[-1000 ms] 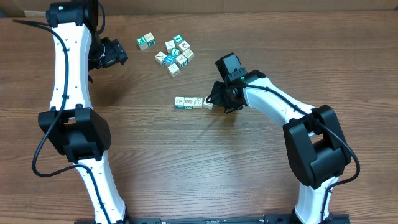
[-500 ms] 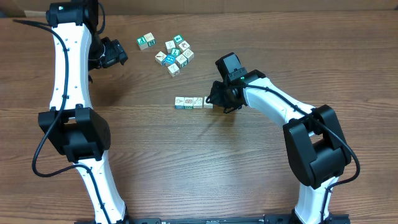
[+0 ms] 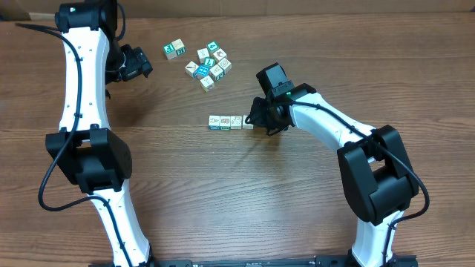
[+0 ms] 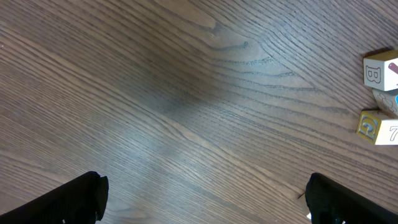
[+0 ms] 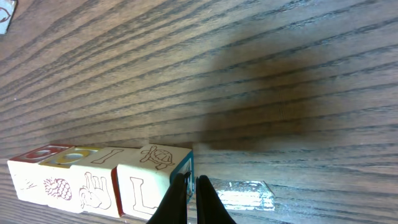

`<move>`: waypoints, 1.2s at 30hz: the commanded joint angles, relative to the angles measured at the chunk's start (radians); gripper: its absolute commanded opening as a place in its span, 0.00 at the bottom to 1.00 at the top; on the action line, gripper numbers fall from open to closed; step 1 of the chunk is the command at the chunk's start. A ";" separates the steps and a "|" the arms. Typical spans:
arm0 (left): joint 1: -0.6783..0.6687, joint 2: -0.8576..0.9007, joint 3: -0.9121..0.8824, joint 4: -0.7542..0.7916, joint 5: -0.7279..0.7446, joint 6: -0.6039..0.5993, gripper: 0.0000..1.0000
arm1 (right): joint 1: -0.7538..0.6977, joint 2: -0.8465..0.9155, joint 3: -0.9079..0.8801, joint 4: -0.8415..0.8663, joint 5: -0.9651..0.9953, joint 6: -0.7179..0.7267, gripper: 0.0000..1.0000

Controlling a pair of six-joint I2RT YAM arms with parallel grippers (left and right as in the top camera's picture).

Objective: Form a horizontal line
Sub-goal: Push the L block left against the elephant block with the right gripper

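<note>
Pressing its fingers together, the right gripper [image 5: 189, 186] is sitting at the near end of the horizontal line [image 3: 231, 122] of four cubes, set side to side mid-table [image 3: 223, 193] — while the left gripper [image 3: 142, 64] is hovering spread wide beside the loose bunch of cubes [image 3: 208, 65].

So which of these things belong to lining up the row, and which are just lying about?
Job: row of four cubes; right pincer, shut at its right end.
Lying about: bunch of loose cubes; pair of cubes beside it; left pincer, open over bare table.
</note>
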 commanded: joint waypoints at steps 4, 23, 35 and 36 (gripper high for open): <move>-0.006 -0.001 0.004 0.001 0.002 -0.003 0.99 | 0.005 -0.003 -0.006 0.003 0.077 -0.006 0.04; -0.006 -0.001 0.004 0.001 0.002 -0.003 1.00 | 0.004 0.042 -0.011 0.026 0.048 -0.003 0.04; -0.006 -0.001 0.004 0.001 0.002 -0.003 1.00 | 0.004 0.042 -0.011 0.030 -0.023 -0.054 0.04; -0.006 -0.001 0.004 0.001 0.002 -0.003 1.00 | 0.004 0.042 -0.011 0.030 -0.031 -0.058 0.04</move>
